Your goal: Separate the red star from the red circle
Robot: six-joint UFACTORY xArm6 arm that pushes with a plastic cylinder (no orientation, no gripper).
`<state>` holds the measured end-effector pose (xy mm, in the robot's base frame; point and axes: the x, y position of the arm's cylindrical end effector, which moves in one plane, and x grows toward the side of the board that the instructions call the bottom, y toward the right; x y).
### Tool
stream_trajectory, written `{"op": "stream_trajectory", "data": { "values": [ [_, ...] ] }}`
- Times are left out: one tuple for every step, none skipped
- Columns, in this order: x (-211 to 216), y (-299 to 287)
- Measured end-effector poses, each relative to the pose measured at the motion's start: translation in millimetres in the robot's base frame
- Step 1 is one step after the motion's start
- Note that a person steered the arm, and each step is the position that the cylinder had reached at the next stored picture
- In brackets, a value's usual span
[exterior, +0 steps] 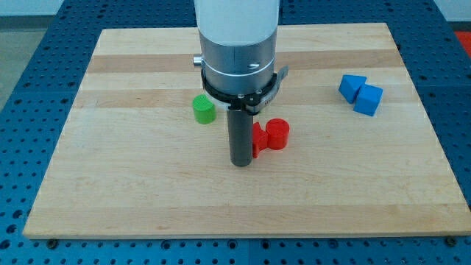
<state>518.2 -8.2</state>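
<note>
My tip [241, 163] on board, touching left side of red star [259, 140]; rod is bare, nothing held. Red star partly hidden, pressed against red circle [277, 133] on its right. Separation not done; I judge push only starting.

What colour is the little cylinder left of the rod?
Green, clearest in the camera view, the only view.
</note>
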Motion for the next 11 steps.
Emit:
{"op": "stream_trajectory", "data": {
  "values": [
    [4.3, 4.3],
    [4.3, 16.3],
    [4.7, 40.6],
    [0.4, 56.6],
    [-3.5, 55.4],
    [-3.5, 34.2],
    [-3.5, 13.6],
    [-3.8, 12.7],
    [-9.1, 12.9],
    [-17.0, 13.9],
    [-17.2, 13.9]
  ]
}}
